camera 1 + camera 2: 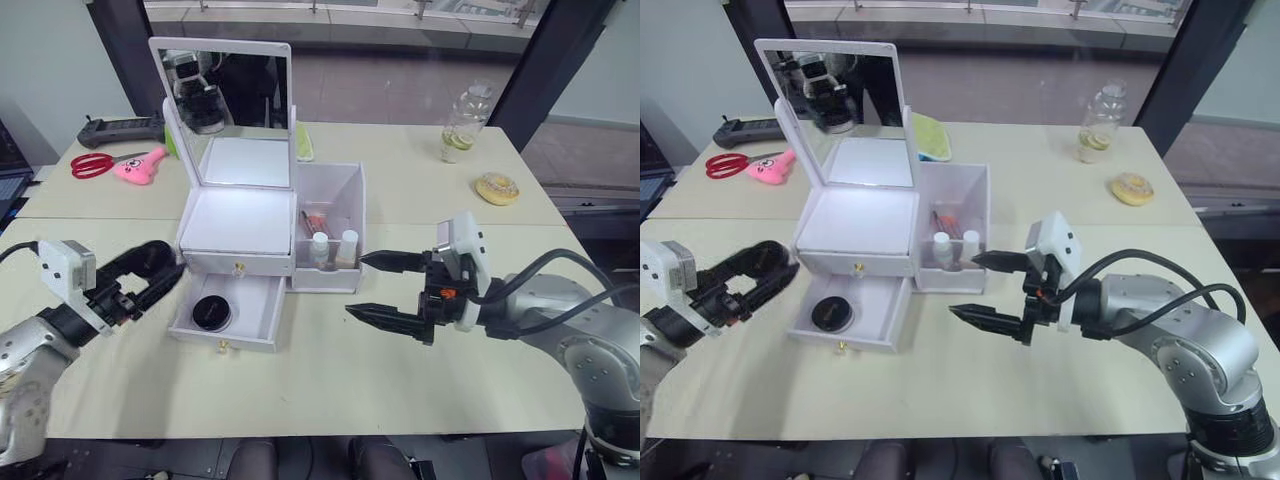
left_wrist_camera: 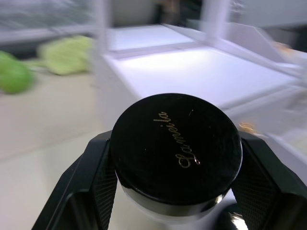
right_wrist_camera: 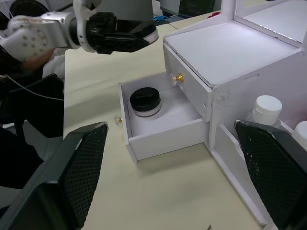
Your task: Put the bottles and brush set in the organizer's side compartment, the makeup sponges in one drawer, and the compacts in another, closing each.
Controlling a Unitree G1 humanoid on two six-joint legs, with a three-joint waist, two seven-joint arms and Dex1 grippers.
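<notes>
the table (image 1: 420, 390) carries the white organizer (image 1: 238, 225) left of centre, its mirror (image 1: 225, 95) upright at the far side, its upper drawer shut and its lower drawer (image 1: 228, 318) pulled out toward the near edge. one of the compacts (image 1: 211, 312) lies in that open drawer, black lid up. the side compartment (image 1: 330, 225) sits on the organizer's right and holds the two bottles (image 1: 333, 248) standing side by side at its near end, white caps up, with the brush set (image 1: 315, 222) just behind them. the right arm reaches in from the right, forearm roughly level, wrist turned so that one finger sits farther and one nearer; the right gripper (image 1: 385, 290) is spread wide with nothing between its fingers, hovering just right of the side compartment's near corner. the left arm comes in low from the near left, and the left gripper (image 1: 150, 275) is pinching the second compact (image 2: 176, 151) by its rim, lid facing back toward the wrist, held just left of the open drawer and above the table. far on the left lie red scissors (image 1: 95, 164) and a pink toy (image 1: 140, 165); far on the right stand a clear drink bottle (image 1: 465, 122) and a small round pastry (image 1: 497, 188).
</notes>
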